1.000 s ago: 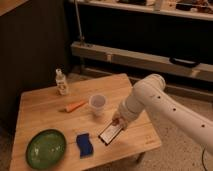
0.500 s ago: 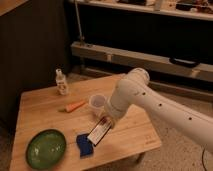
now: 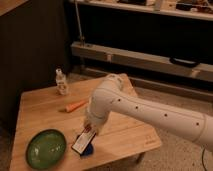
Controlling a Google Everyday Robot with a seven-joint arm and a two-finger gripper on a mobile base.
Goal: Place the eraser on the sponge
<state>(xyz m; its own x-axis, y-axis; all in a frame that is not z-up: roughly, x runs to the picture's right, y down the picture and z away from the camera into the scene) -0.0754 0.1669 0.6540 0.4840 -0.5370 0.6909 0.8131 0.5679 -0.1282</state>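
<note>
Gripper (image 3: 90, 131) near counter (image 3: 40, 107) front edge, jaws clamped on upper end of tilted eraser (image 3: 83, 142), which hangs over the mostly hidden sponge (image 3: 89, 150).

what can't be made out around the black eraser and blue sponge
Camera view:
1. Small dark blue rectangular sponge: mostly covered by the flat black rectangular eraser; contact unclear.
2. Eraser's label: too small to read.
3. Gripper at the eraser's upper end: grip hidden by white arm.

The arm (image 3: 150, 112) folds down at the elbow, its gripper (image 3: 90, 131) low, fingers clamped on the eraser (image 3: 82, 143).
</note>
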